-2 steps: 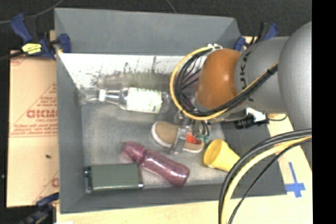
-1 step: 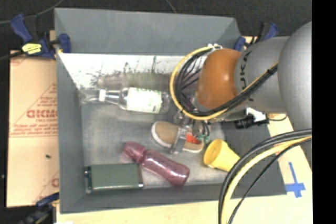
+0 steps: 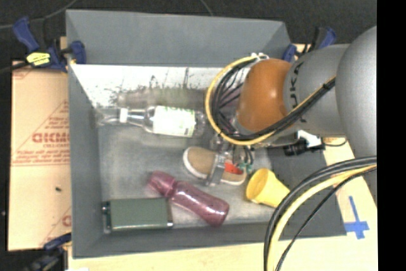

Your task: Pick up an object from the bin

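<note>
Tool lowered to a tan oval thing near the bin's middle; nothing seen lifted yet.

The tool [image 3: 220, 169] is seen low inside the grey bin [image 3: 177, 35], at the 3 o'clock edge of a flat, tan oval thing with a pale rim [image 3: 198, 162], which lies just toward 3 o'clock of the floor's centre. Whether the tool is open or closed cannot be told, and no grip on the tan thing can be confirmed. All things are judged to lie on the floor: a clear bottle with a green-and-white label [image 3: 162, 119] at 11 o'clock, a pink bottle [image 3: 190, 198] at 6 o'clock just beside the tan thing, a dark green box [image 3: 136, 214] at 7 o'clock, and a yellow cone [image 3: 265, 187] at 4 o'clock. The approach is judged done; the grasp, if not already made, and the lift out of the bin are left.
</note>
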### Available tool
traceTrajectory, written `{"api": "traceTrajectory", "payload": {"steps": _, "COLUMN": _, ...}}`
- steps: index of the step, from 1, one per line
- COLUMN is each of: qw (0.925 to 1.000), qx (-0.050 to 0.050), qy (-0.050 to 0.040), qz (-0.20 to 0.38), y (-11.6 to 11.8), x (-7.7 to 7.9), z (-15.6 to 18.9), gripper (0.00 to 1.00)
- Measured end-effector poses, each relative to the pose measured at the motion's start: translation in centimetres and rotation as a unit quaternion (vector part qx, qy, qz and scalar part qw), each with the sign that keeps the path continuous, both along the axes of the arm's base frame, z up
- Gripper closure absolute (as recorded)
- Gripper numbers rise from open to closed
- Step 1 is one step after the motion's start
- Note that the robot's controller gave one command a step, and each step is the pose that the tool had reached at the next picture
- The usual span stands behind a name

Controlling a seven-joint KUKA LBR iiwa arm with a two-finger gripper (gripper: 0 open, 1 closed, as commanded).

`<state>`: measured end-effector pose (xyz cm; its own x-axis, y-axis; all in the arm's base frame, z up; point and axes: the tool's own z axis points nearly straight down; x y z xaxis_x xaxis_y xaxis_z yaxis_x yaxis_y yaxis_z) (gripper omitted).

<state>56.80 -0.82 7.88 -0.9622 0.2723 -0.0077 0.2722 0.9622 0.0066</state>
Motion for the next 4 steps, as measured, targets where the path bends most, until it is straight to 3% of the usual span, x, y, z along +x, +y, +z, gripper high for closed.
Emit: {"api": "traceTrajectory", "payload": {"steps": 4, "qw": 1.0, "qx": 0.0, "qy": 0.0, "qz": -0.001, "y": -0.01, "x": 0.0, "z": 0.0, "gripper": 1.0}}
